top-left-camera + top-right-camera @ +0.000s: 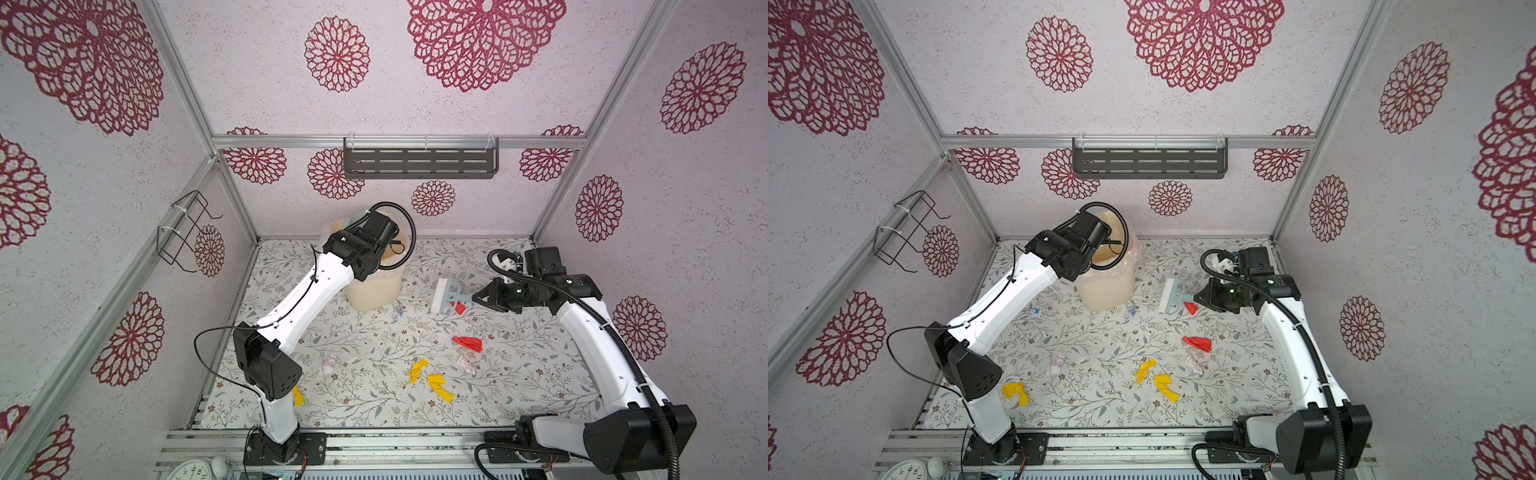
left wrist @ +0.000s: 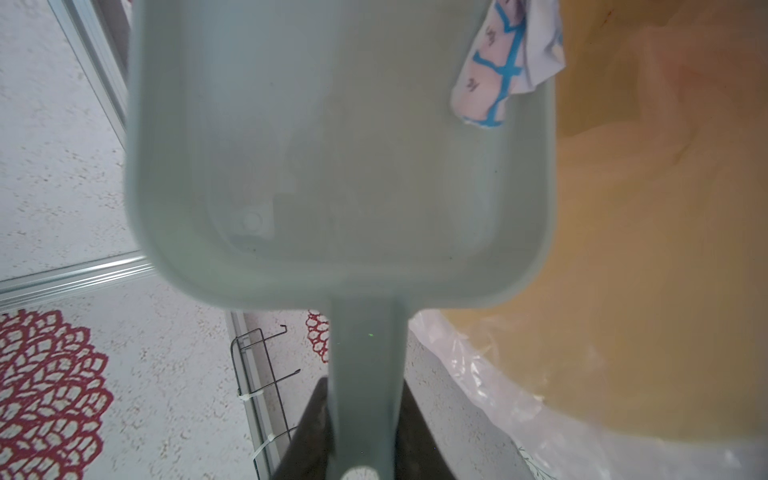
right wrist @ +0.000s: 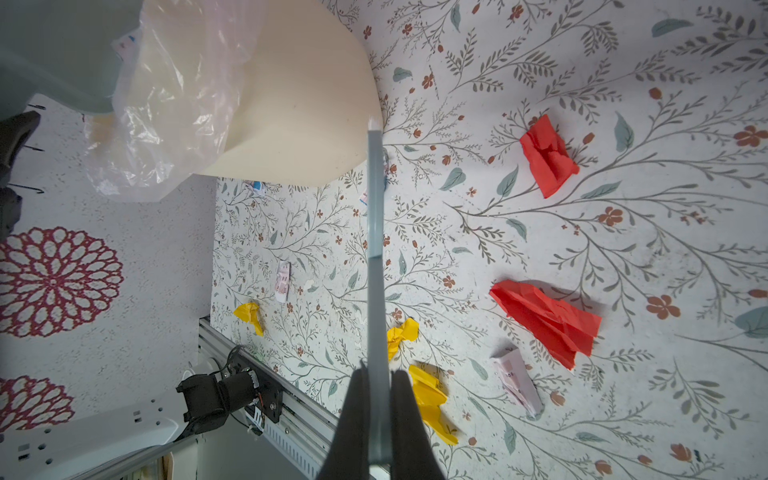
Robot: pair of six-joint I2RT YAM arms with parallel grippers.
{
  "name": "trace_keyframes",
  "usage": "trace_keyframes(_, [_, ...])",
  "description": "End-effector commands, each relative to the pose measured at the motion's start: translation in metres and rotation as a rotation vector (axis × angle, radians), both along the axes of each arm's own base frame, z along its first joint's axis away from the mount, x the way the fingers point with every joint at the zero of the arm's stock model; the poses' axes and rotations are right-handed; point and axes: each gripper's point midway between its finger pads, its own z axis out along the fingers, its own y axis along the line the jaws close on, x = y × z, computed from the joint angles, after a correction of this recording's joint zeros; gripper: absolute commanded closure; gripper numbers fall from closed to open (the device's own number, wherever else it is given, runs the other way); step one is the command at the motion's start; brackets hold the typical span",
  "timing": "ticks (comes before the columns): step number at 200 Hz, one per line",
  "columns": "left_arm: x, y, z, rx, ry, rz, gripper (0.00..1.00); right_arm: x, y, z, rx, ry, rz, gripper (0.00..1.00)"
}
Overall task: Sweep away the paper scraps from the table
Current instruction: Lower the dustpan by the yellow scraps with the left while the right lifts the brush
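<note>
Over the bin (image 1: pixel 376 293), the left gripper (image 2: pixel 363 388) is hidden in both top views by its own wrist housing, which also covers much of the bin's mouth. The left wrist view shows it: two dark, blurred fingers closed against the handle of the pale blue dustpan (image 2: pixel 332 145), whose front lip is cut off by the frame. One whitish scrap (image 2: pixel 507 62) with blue lines lies against the pan's side wall beside the bin's lined interior. Its small print is too blurred to read.

The left arm rises from its base, bends at the elbow and tips its wrist down at the bin. The right arm leans forward with its wrist turned toward the bin, well above the table (image 1: pixel 519 374). The right gripper (image 3: pixel 380 372) is closed on the handle of the brush (image 1: pixel 446 297) (seen edge-on from the wrist), bristle end on the bin's side.

Other paper scraps (image 1: pixel 468 343) lie on the table on the robot's side of the bin: red near the brush, yellow farther off. One yellow piece (image 1: pixel 297 397) is half covered by the left arm. A clock (image 1: pixel 193 469), well apart from the bin, is cut off at the frame edge; "10" is legible.
</note>
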Motion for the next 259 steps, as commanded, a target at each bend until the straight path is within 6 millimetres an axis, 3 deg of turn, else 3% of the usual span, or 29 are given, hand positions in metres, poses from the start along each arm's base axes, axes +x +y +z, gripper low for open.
trace_keyframes(1, [-0.002,0.006,0.023,0.038,-0.072,-0.004,1.00,0.000,0.002,0.012,-0.008,-0.038,0.025,1.00])
trace_keyframes(72, [0.002,-0.001,0.040,0.058,-0.139,-0.037,1.00,-0.001,0.002,0.012,-0.012,-0.037,0.024,1.00])
trace_keyframes(125, [-0.018,-0.008,0.066,-0.240,-0.217,-0.020,1.00,-0.006,0.001,0.007,-0.056,-0.025,0.037,1.00])
trace_keyframes(156, [-0.050,-0.028,0.063,-0.450,-0.191,-0.052,1.00,-0.017,0.007,0.002,-0.122,-0.011,0.071,1.00])
trace_keyframes(195, [-0.108,-0.059,0.046,-0.698,-0.081,-0.094,1.00,-0.034,0.021,-0.008,-0.237,0.001,0.132,1.00])
trace_keyframes(243, [-0.188,-0.095,-0.011,-0.882,0.186,-0.059,1.00,-0.049,0.025,-0.021,-0.335,0.022,0.165,1.00])
trace_keyframes(259, [-0.215,-0.101,-0.041,-0.928,0.285,-0.021,1.00,-0.053,0.026,-0.025,-0.358,0.026,0.173,1.00])
